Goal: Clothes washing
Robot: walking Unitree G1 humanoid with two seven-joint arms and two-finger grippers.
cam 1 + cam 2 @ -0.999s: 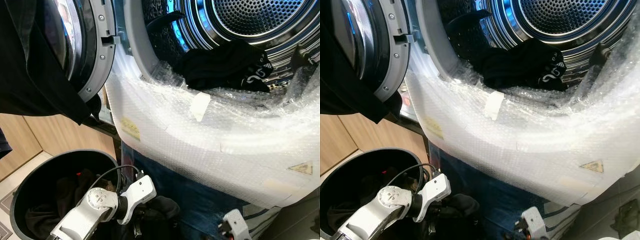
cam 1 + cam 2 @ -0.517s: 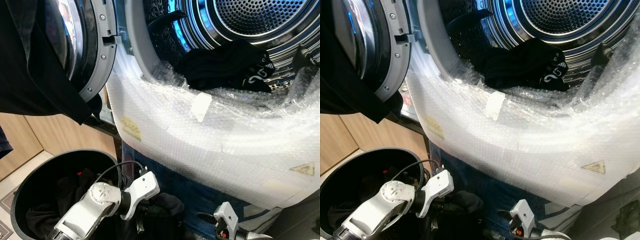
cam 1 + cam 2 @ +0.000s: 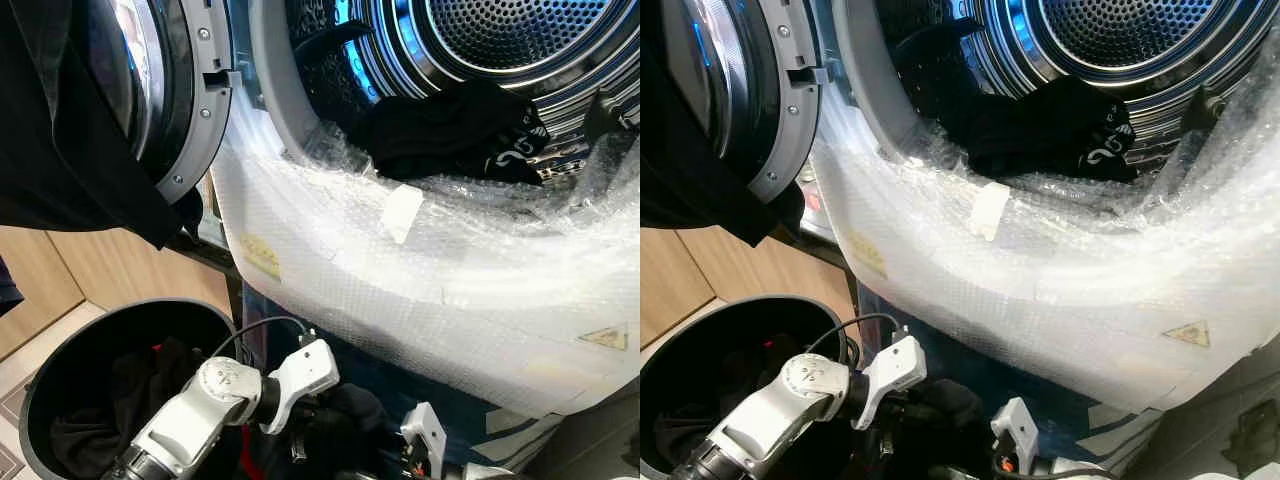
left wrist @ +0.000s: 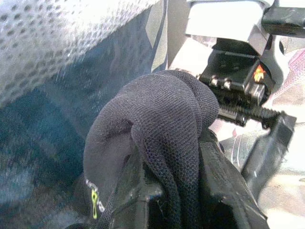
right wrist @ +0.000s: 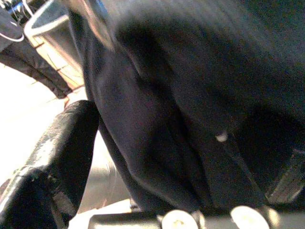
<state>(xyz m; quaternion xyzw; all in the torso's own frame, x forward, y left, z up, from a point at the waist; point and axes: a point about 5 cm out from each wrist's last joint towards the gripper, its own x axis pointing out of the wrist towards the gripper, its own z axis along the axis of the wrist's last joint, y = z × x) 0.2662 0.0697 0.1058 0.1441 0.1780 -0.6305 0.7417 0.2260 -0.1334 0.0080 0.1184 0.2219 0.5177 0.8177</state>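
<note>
My left gripper (image 4: 174,191) is shut on a dark knit garment (image 4: 157,114), which bulges up between its black fingers. It hangs low in front of the washing machine, just right of the black laundry basket (image 3: 45,375). My right gripper (image 3: 1008,440) sits close beside that garment (image 3: 345,420) at the bottom; one black finger (image 5: 52,157) stands wide to the side, and dark cloth lies ahead of it. Another black garment with white print (image 3: 450,130) lies in the open drum (image 3: 520,30).
Bubble wrap (image 3: 420,270) covers the drum's front rim and the panel below it. The round door (image 3: 185,90) stands open on the left, with dark cloth (image 3: 60,150) draped over it. More dark clothes lie in the basket. A wooden cabinet (image 3: 110,270) stands behind.
My left arm has carried the dark garment rightward, away from the basket and toward the machine front. My right gripper has moved left and come closer to the garment.
</note>
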